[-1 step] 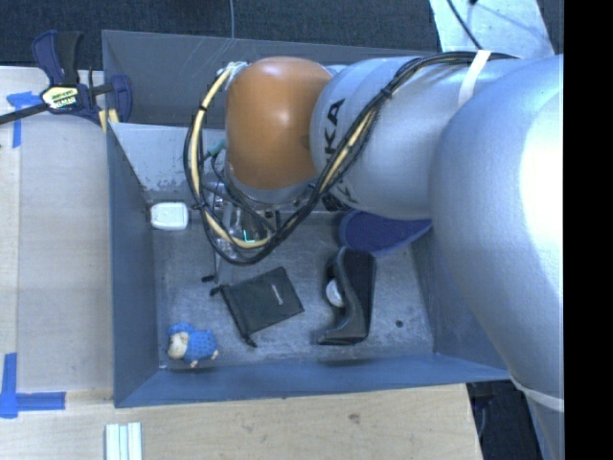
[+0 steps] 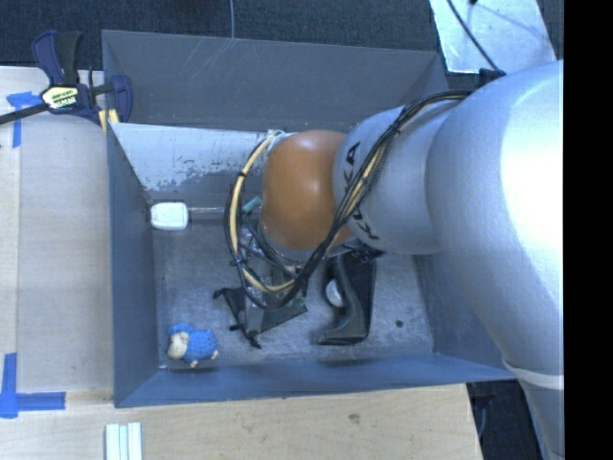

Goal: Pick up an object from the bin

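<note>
While the bulky silver seven-joint arm (image 2: 479, 180) is stretched in from the right across the grey metal bin (image 2: 287, 75), its wrist is seen bent downward over the middle of the floor. A rounded orange cover (image 2: 297, 190) is fitted over the wrist, and looped black and yellow cables (image 2: 239, 228) are strung around the cover's left side. Below these, the dark two-finger gripper (image 2: 254, 314) is lowered close to the floor, a little nearer the bin's front wall than its back wall.

Whether the gripper is open or closed cannot be told, since its dark parts are partly covered by the wrist and the cables. Nothing is seen clamped in it, and contact with any object cannot be made out.

Three loose objects are scattered on the floor. A black angular plastic piece (image 2: 352, 305), with a small white patch at its left side, is placed just beside the gripper on the right, near the front wall. A small blue and cream soft toy (image 2: 192, 345) is lodged in the front left corner, apart from the gripper. A small white rounded block (image 2: 170, 217) is set against the left wall, toward the back left corner and well apart from the other two.
</note>
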{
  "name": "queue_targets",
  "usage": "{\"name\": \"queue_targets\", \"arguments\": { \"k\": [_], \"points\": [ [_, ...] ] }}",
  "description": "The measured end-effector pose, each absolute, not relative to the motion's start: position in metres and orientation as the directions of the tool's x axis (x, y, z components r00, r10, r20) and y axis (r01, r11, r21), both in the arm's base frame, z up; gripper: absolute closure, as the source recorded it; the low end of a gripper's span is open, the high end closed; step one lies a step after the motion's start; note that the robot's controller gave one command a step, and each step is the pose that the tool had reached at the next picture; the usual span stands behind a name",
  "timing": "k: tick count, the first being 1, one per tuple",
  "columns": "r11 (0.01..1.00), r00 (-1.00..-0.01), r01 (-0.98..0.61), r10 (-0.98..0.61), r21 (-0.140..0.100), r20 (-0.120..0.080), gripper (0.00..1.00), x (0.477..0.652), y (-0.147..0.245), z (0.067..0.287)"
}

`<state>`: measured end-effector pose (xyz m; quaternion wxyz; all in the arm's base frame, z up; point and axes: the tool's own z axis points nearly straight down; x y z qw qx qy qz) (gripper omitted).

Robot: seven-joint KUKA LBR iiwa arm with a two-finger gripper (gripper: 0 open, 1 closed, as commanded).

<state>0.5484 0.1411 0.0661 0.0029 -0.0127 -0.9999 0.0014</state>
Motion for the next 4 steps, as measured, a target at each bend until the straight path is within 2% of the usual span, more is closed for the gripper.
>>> {"name": "queue_targets", "arguments": {
  "k": [1, 2, 3, 4],
  "points": [
    [1.0, -1.0, 0.023, 0.023, 0.001, -0.004, 1.0, 0.552, 0.144, 0.071],
    [0.998, -0.998, -0.067, -0.067, 0.0, -0.003, 1.0, 0.542, 0.131, 0.1],
    [0.997, -0.997, -0.076, -0.076, 0.001, -0.008, 1.0, 0.492, 0.123, 0.188],
    [0.994, -0.994, -0.111, -0.111, 0.001, -0.012, 1.0, 0.503, 0.112, 0.306]
  ]
}}
